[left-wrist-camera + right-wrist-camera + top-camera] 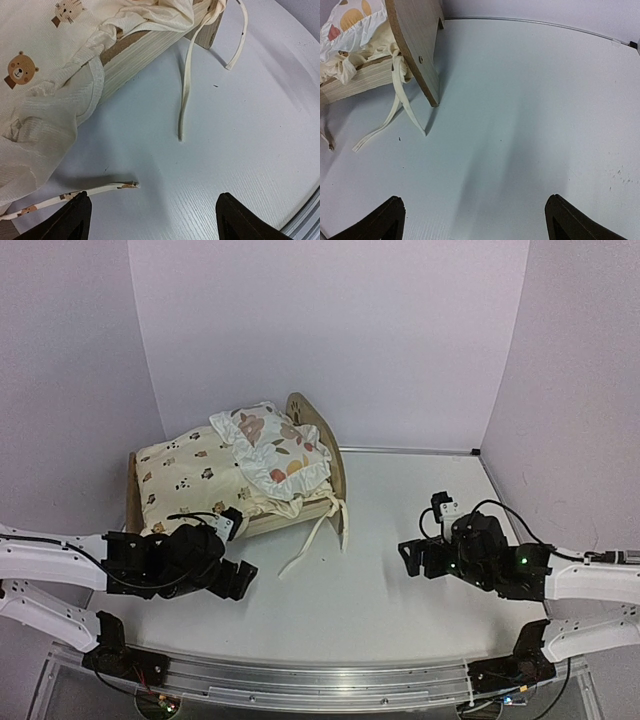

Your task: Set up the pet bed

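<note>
The pet bed (336, 472), a light-wood frame with an arched headboard, stands at the back left of the table. A cream animal-print cushion (185, 475) fills it and a ruffled floral pillow (275, 448) leans at the headboard end. My left gripper (238, 578) hovers open just in front of the bed's near side rail (142, 52), nothing between its fingers (75, 217). A printed tie end (107, 189) lies close to the left finger. My right gripper (410, 560) is open over bare table, to the right of the headboard (417, 45).
Cream tie straps (310, 540) hang from the bed's near corner onto the table (400, 620). Purple walls close in the back and sides. The cushion's edge (55, 115) spills over the side rail. A metal rail (320, 680) runs along the near edge.
</note>
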### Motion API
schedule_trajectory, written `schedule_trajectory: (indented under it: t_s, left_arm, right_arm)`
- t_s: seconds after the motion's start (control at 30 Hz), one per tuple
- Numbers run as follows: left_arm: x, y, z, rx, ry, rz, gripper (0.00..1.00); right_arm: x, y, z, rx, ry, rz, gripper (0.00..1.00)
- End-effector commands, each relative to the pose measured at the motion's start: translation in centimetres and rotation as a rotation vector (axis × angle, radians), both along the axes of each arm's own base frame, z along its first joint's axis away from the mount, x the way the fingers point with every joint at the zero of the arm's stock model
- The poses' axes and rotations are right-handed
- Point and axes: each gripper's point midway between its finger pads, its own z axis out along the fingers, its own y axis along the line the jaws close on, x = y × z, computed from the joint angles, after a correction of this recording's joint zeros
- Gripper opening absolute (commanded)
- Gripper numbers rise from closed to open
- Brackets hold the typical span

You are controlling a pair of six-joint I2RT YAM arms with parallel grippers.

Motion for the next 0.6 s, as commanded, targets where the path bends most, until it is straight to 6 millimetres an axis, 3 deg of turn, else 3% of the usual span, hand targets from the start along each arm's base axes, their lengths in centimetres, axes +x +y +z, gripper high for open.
schedule_trajectory:
  t_s: [0.0, 0.1, 0.57]
  left_arm:
    - [0.4, -0.1, -0.9, 0.023, -0.01, 0.016, 0.94]
    - [0.5, -0.1, -1.4, 0.036, -0.004, 0.025, 1.0]
    - [0.6, 0.4, -1.8, 0.042, -0.009, 0.052, 0.99]
  right_arm:
    - [-0.5, -0.8, -0.1, 0.041, 0.012, -0.028, 0.98]
    - [-0.7, -1.1, -0.5, 0.032, 0.02, -0.036, 0.98]
    - [-1.1, -1.1, -1.7, 0.007, 0.051, -0.021, 0.98]
